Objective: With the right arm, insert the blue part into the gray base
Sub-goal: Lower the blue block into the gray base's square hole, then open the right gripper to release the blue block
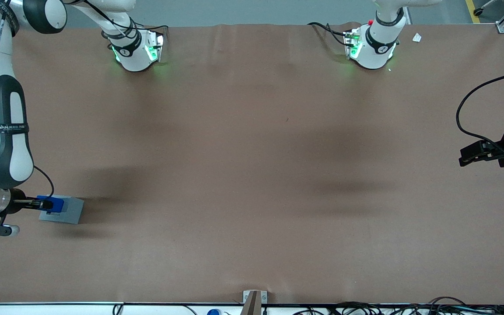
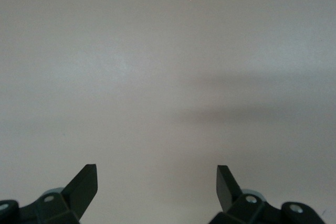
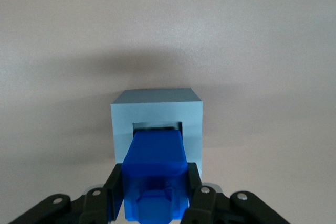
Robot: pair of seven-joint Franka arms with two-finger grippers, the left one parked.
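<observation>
Gripping the blue part [image 3: 156,174] from both sides, the gripper [image 3: 155,195] of the right arm [image 1: 2,144] has its two black fingers [image 3: 116,190] closed on the block, one on each side face. The raised nub on the block's top is nearest to the wrist camera, between the fingers. Farther from that camera, the lower end of the blue part goes into the square recess of the gray base [image 3: 157,111]; a dark gap shows along the recess edge around it, and I cannot tell how deep it sits.

In the front view, the gripper [image 1: 42,204] reaches over the gray base [image 1: 69,210] with the blue part [image 1: 54,204] held in the base's recess. The base lies flat on the brown table [image 1: 252,175], toward the working arm's end, and rather near to the front camera. A dark shadow lies on the table just beside the base.
</observation>
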